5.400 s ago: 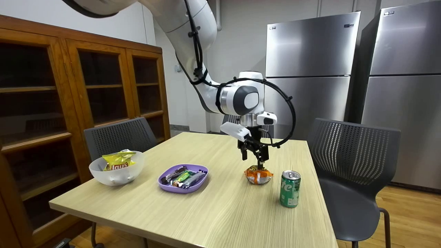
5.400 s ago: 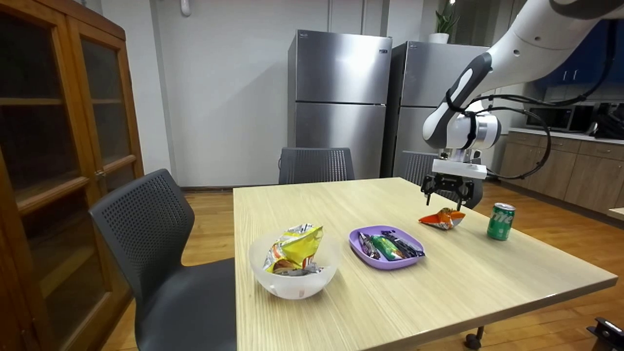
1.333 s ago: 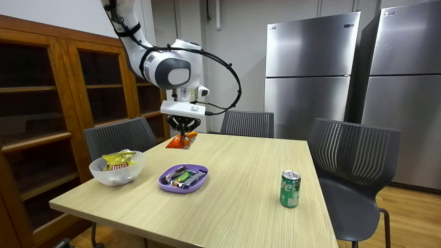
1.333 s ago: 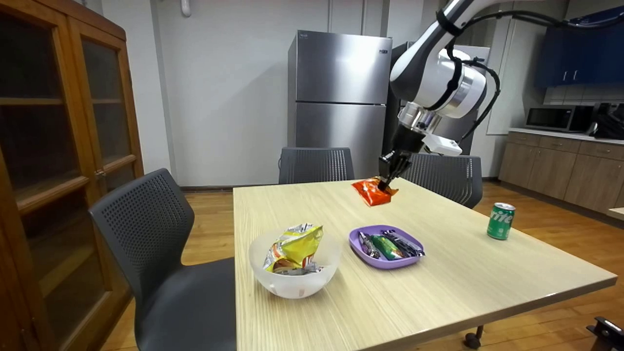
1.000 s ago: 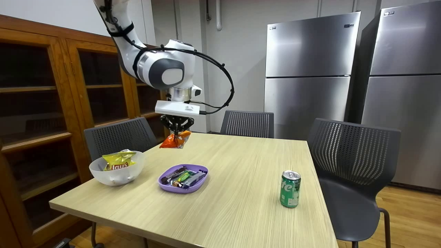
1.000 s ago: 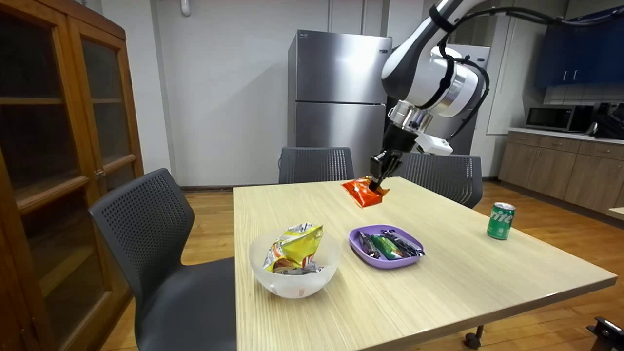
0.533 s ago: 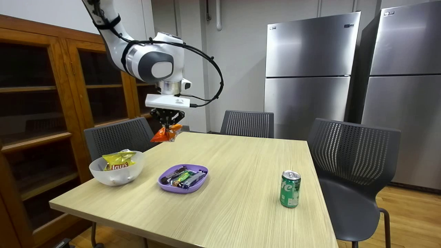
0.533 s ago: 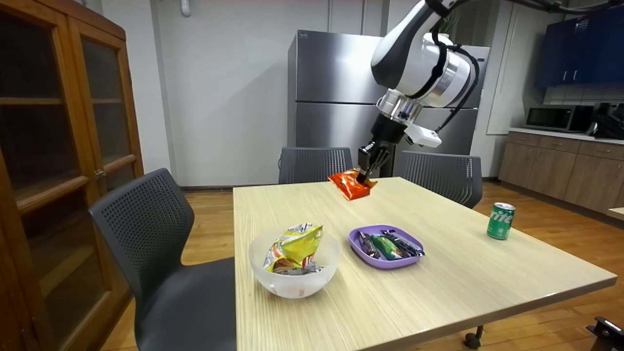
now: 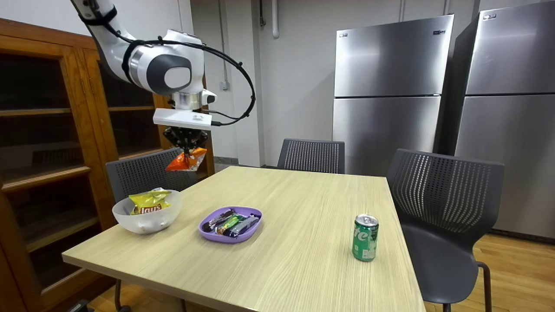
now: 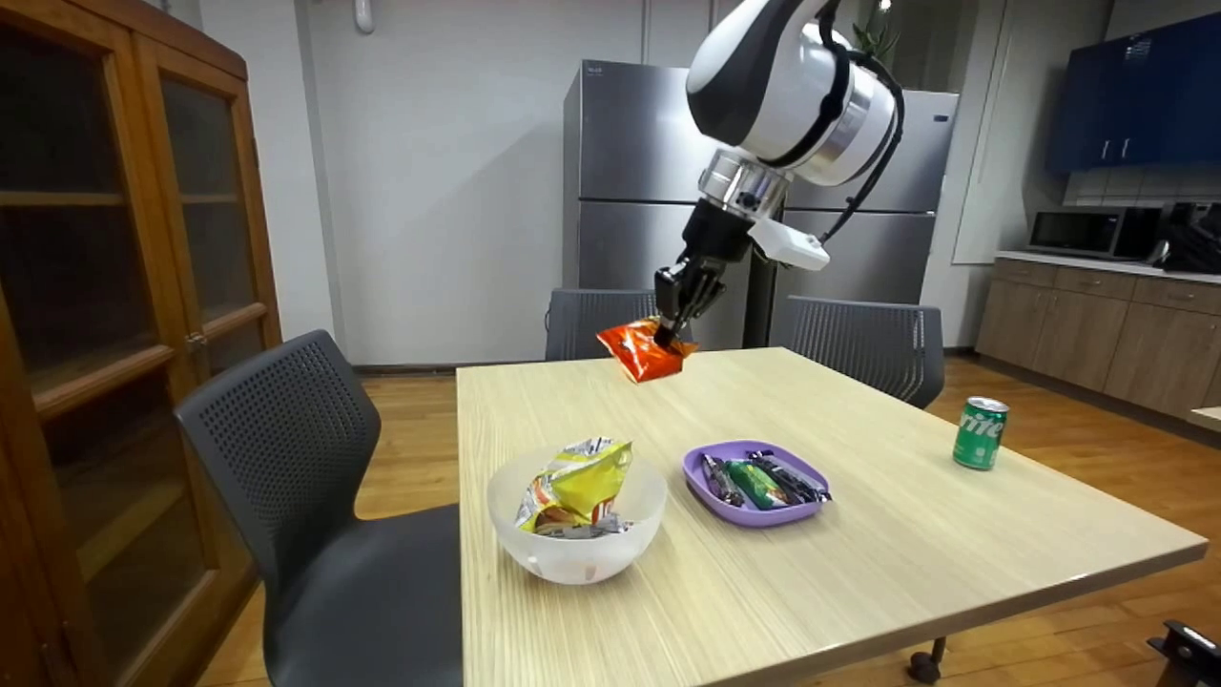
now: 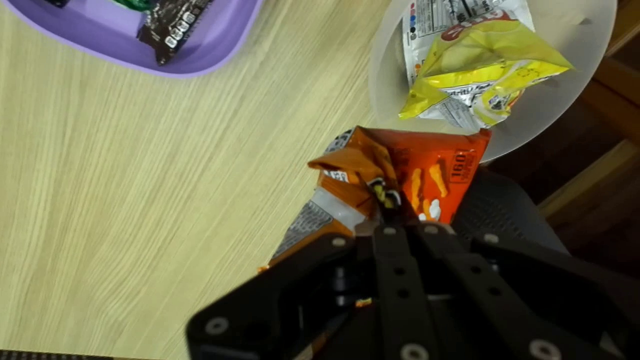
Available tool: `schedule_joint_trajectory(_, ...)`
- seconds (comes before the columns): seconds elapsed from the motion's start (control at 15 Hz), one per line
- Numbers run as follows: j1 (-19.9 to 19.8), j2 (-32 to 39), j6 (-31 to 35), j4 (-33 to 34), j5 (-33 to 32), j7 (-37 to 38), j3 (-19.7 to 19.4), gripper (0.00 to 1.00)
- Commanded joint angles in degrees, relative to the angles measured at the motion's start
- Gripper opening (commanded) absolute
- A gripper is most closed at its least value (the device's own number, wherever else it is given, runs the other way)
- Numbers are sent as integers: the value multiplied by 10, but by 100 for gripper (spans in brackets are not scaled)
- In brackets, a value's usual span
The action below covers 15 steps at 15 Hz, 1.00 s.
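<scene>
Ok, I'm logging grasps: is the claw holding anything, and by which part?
The claw grips an orange snack bag by a bunched fold near its middle.

both exterior views are bright, with glare on a steel fridge (image 10: 630, 172) and a diagonal shadow across the wall (image 10: 434, 186); the wrist view's dark gripper (image 11: 392, 212) seems slightly blurred.

The fittings point to a shared kitchen or office break room. Beyond the far edge of the table (image 9: 312, 216) stand two stainless-steel refrigerators (image 9: 388, 117); past its right edge in an exterior view, a microwave (image 10: 1076, 232) sits on a countertop (image 10: 1111, 265) over wood-fronted base cabinets (image 10: 1092, 334), below blue wall cabinets (image 10: 1126, 105). Matching perforated-back chairs (image 9: 446, 199) along the edges look more office than home, and a glass-doored wooden cabinet (image 9: 89, 108) stands off the left edge.
</scene>
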Motion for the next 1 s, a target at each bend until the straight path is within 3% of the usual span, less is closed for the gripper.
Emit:
schedule_joint_trajectory(0.0,39,-25,6,-30,-35,51,-7,0)
schedule_joint_trajectory(0.93,110,-11,8,-45,-107,82,18,0)
